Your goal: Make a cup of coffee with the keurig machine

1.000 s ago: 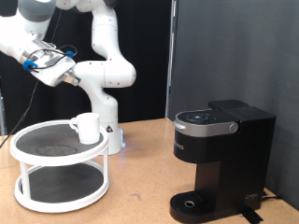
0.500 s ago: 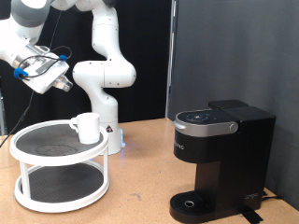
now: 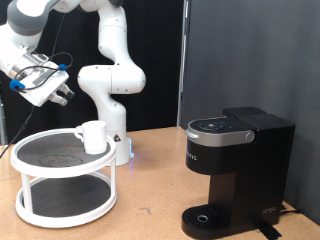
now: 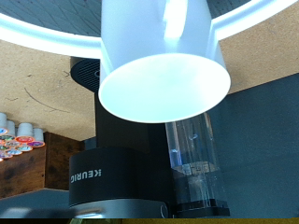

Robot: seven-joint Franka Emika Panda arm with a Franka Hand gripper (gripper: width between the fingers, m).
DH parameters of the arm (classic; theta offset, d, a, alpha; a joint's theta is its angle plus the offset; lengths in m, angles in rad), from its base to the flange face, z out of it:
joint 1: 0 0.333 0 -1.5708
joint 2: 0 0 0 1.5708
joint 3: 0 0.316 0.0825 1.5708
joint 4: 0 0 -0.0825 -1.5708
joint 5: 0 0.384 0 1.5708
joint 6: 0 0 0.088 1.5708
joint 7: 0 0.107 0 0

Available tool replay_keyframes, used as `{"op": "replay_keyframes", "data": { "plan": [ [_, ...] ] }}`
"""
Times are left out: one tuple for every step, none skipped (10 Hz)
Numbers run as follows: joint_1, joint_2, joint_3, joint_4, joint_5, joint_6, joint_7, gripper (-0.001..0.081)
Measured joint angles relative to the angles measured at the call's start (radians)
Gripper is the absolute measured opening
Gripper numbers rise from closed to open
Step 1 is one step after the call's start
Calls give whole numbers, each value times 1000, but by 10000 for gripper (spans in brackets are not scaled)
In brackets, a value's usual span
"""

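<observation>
Pincer [image 3: 62,92] hangs high at the exterior view's left, above and well apart from the two-tier white rack [image 3: 30,212]; its fingers are slightly apart, and nothing shows between them. The cup [image 3: 93,136] stands upright on the rack's top shelf near its right rim, handle pointing left, probably staged there for easy reach from above. The keurig machine [image 3: 238,170] sits on the table [image 3: 150,200] at the right, lid down, drip base bare.
</observation>
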Motion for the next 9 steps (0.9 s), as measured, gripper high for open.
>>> {"op": "replay_keyframes", "data": {
  "plan": [
    [0, 0, -10, -4, 10, 7, -14, 519],
    [0, 0, -19, -8, 25, 18, -27, 519],
    [0, 0, -24, -13, 47, 35, -43, 649],
    [1, 0, -28, -24, 79, 65, -64, 649],
    [1, 0, -29, -43, 107, 103, -89, 718],
    [2, 0, -29, -61, 124, 137, -112, 730],
    [3, 1, -29, -79, 128, 160, -134, 730],
    [3, 3, -29, -93, 126, 174, -152, 734],
    [3, 6, -29, -107, 119, 190, -171, 734]
  ]
}}
